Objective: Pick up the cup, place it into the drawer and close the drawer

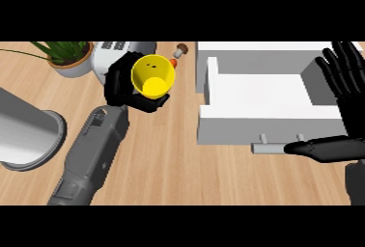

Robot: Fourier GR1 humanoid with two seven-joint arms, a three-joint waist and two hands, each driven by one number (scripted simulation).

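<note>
Head view, read from the left: a grey metal pot (27, 132) lies at the counter's left edge, and a potted plant (68, 57) stands near the back with a white appliance (118, 50) just beside it. The left hand (128, 89) comes next, its fingers curled round the yellow cup (152, 76), which it holds lifted over the wooden counter (178, 164) with the open mouth turned toward the viewer. A small brown-capped object (181, 49), too small to identify, sits behind the cup. The drawer (267, 113) lies straight to the cup's right, pulled open, its white cavity bare and its front panel and handle (274, 148) facing the near edge. The cup sits just short of the drawer's left wall, so the carry looks like a plain sideways shift to the right and then a lowering into the cavity; the wall is what it has to pass over. The left hand is plainly the one placed for this. The right hand (342, 106) is at the far right, fingers straight and spread, thumb near the handle end, holding nothing, well placed to push the front shut afterwards.
</note>
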